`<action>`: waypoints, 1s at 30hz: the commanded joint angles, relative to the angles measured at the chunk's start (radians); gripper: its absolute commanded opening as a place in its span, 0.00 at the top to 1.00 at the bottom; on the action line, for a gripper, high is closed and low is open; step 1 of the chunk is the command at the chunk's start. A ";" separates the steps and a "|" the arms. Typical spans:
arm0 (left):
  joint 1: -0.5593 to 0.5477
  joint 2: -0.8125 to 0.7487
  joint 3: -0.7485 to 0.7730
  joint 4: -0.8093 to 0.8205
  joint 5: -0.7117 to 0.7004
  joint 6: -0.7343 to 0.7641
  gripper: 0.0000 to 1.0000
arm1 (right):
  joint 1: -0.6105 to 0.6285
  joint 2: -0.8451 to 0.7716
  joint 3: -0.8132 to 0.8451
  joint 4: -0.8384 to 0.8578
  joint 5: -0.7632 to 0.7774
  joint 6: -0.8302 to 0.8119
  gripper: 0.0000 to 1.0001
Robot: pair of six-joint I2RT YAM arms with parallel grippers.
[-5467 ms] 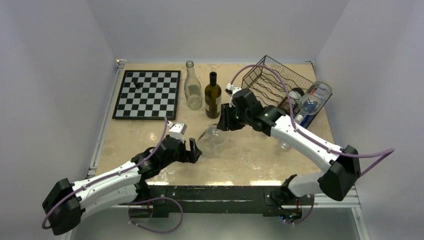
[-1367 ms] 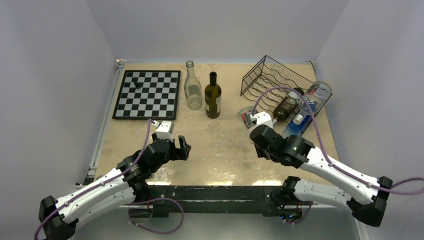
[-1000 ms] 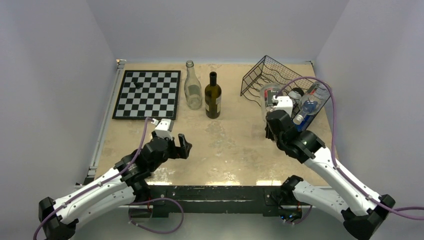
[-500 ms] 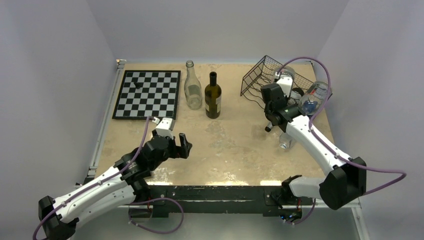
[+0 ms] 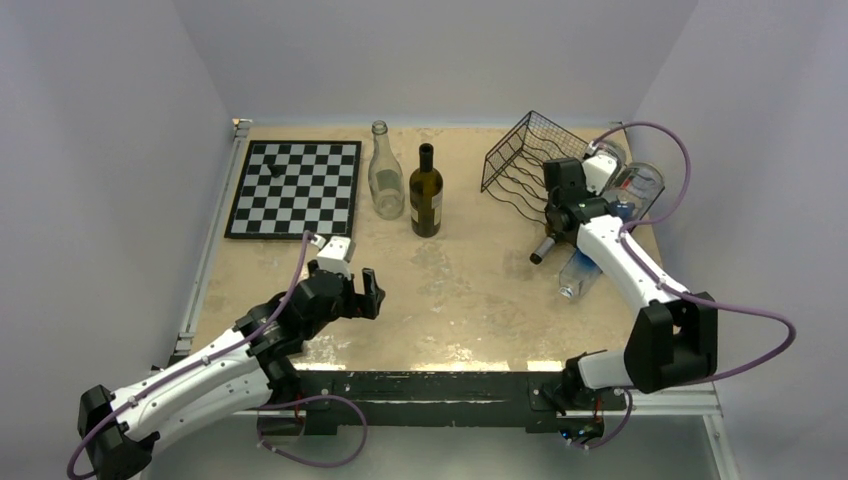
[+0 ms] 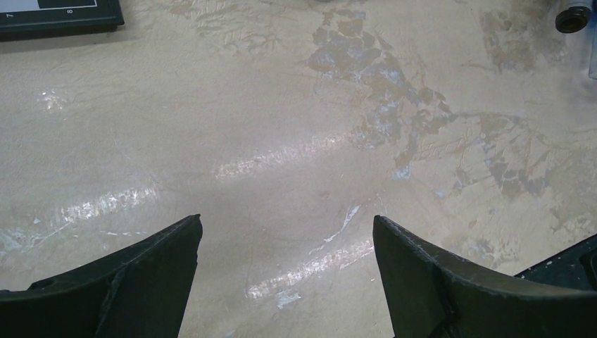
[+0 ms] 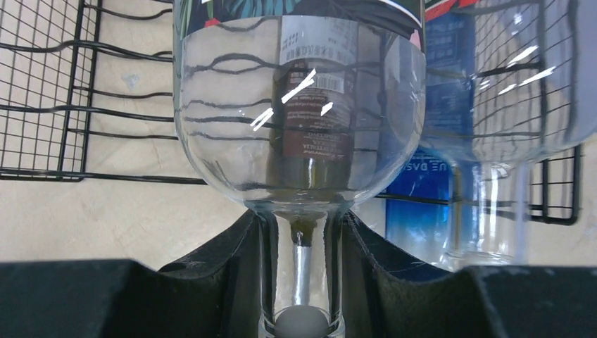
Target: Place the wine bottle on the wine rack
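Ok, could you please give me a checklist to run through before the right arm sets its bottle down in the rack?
1. Grip: right gripper shut on the neck of the clear bottle - ok.
2. Bottle brought to the wine rack: its wires show behind the glass in the right wrist view - ok.
3. Bottle seated in one of the wavy rows - cannot tell.
4. Gap to the neighbouring bottle beside it: very close, touching or apart - cannot tell.
5. Left gripper open, over the bare table, away from the rack - ok.
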 commanded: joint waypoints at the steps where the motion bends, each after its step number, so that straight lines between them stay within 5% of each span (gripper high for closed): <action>1: 0.006 0.022 0.034 0.025 0.001 0.016 0.05 | -0.023 0.011 0.053 0.166 0.075 0.090 1.00; 17: 0.006 0.016 0.044 0.008 -0.010 0.030 0.05 | -0.111 0.139 0.124 0.158 -0.021 0.069 1.00; 26: 0.006 0.013 0.046 0.010 -0.003 0.028 0.05 | -0.119 0.110 0.100 0.110 -0.091 0.072 0.26; 30: 0.006 0.007 0.049 0.005 -0.002 0.033 0.05 | -0.119 0.054 0.072 0.115 -0.124 0.044 0.16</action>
